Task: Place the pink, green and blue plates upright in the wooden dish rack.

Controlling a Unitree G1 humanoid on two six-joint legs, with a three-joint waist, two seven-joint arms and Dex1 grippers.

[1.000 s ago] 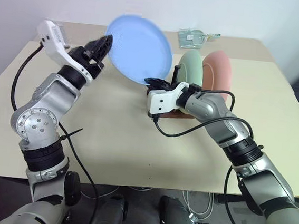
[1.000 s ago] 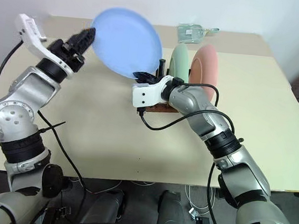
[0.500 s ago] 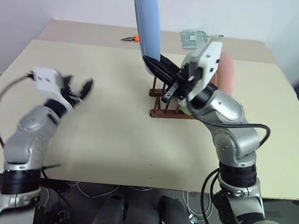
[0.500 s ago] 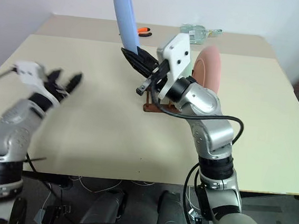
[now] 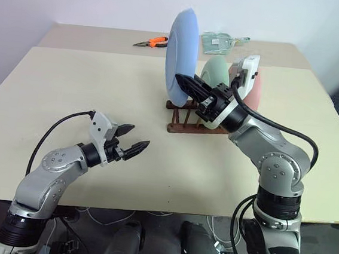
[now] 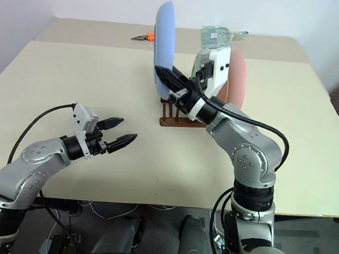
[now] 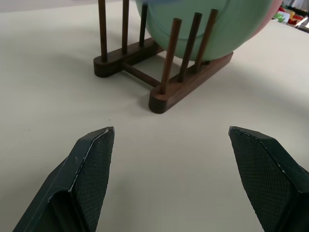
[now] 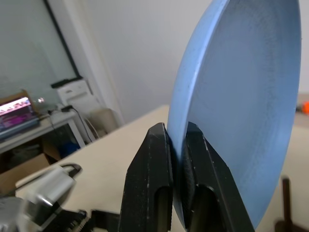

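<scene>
While upright, blue plate rim pinched between right fingers.

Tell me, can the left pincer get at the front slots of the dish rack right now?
Probably yes: the left pincer is open, facing the dish rack across bare table.

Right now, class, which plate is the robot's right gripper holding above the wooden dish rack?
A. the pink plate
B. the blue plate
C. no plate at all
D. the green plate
B: the right gripper is clamped on the rim of the blue plate, held on edge above the wooden dish rack.
</scene>
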